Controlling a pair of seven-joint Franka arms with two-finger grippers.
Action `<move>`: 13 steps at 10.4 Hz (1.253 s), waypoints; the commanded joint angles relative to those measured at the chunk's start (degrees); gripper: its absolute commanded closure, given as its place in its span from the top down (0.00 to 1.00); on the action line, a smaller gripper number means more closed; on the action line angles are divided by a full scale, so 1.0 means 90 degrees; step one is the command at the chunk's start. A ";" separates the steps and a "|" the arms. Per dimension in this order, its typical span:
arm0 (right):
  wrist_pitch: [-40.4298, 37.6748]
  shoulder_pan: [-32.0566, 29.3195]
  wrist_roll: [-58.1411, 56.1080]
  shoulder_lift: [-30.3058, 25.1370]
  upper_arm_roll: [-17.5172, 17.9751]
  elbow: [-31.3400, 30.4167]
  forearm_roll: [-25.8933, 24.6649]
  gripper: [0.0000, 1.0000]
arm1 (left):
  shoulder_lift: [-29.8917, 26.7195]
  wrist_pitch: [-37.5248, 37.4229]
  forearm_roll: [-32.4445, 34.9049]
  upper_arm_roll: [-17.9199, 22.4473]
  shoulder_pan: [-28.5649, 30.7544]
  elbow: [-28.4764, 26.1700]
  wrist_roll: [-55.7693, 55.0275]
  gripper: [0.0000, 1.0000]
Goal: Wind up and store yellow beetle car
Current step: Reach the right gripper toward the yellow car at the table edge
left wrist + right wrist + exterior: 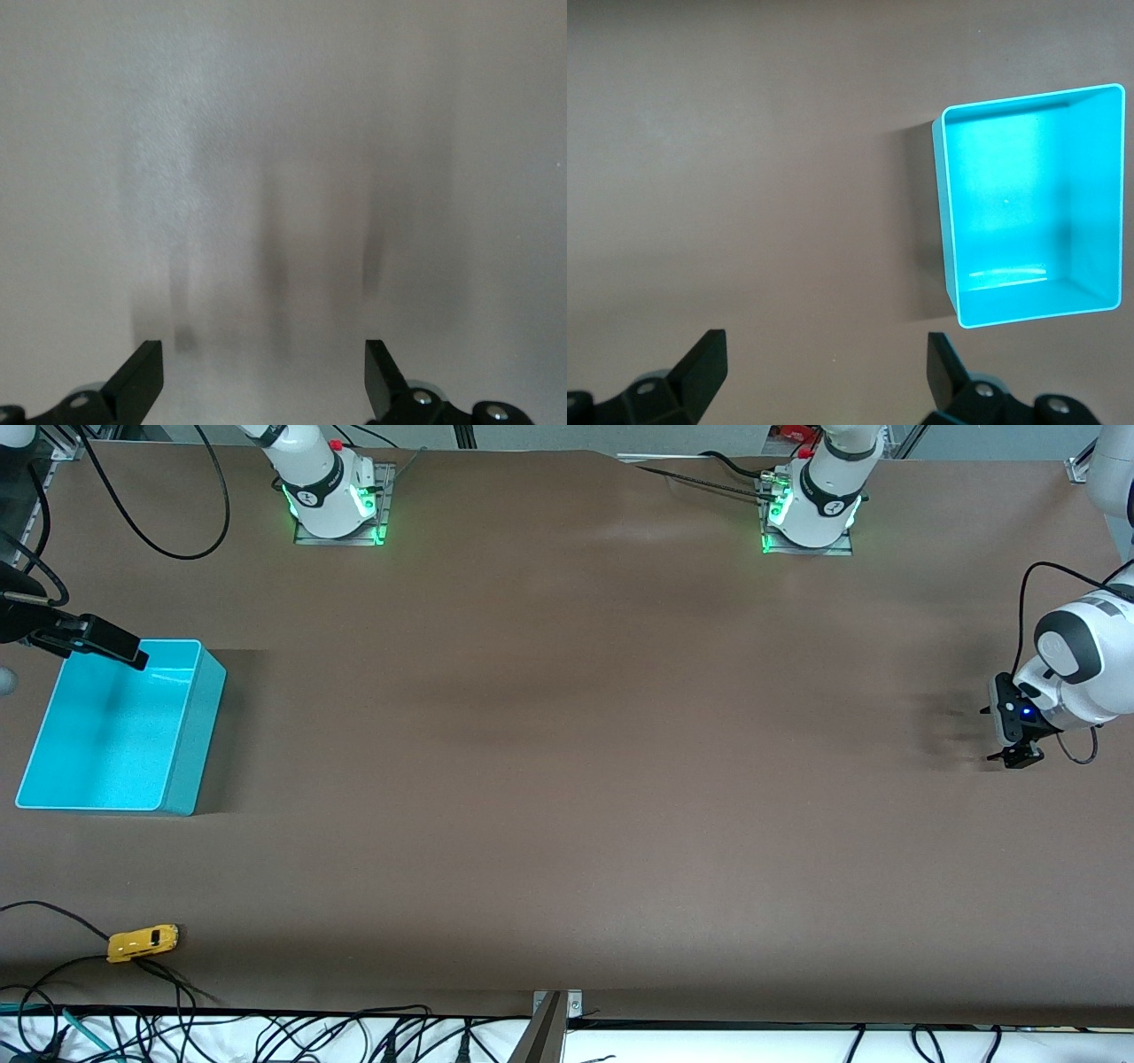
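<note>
The yellow beetle car [142,942] lies on the brown table near the edge closest to the front camera, at the right arm's end, and shows only in the front view. The turquoise bin [197,726] [1028,195] stands farther from the camera than the car and holds nothing. My right gripper [124,651] [826,367] hangs open high over bare table beside the bin, with nothing between its fingers. At the left arm's end, my left gripper [1017,760] [264,372] is open low over bare table, well away from the car and the bin.
Black cables [53,921] curl on the table right beside the car, and more run along the near edge. A metal bracket [558,1005] sits at the middle of that edge. Both arm bases [332,500] [811,509] stand at the table's farther edge.
</note>
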 commanded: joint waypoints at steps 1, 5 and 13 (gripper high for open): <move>-0.0079 -0.0009 0.0001 -0.0015 0.0030 0.0106 -0.0060 1.00 | -0.0510 -0.0059 0.0008 -0.0175 0.0042 -0.0038 0.0097 1.00; 0.0251 -0.0019 0.0099 0.0363 0.0021 0.0136 -0.0138 1.00 | -0.1390 -0.0166 0.0017 -0.0449 0.0003 -0.0049 0.0087 1.00; 0.2245 -0.0243 0.0889 0.2997 -0.0612 0.1527 -0.0108 1.00 | -0.2797 -0.1141 -0.0819 -0.0762 -0.0007 0.0010 -0.0117 1.00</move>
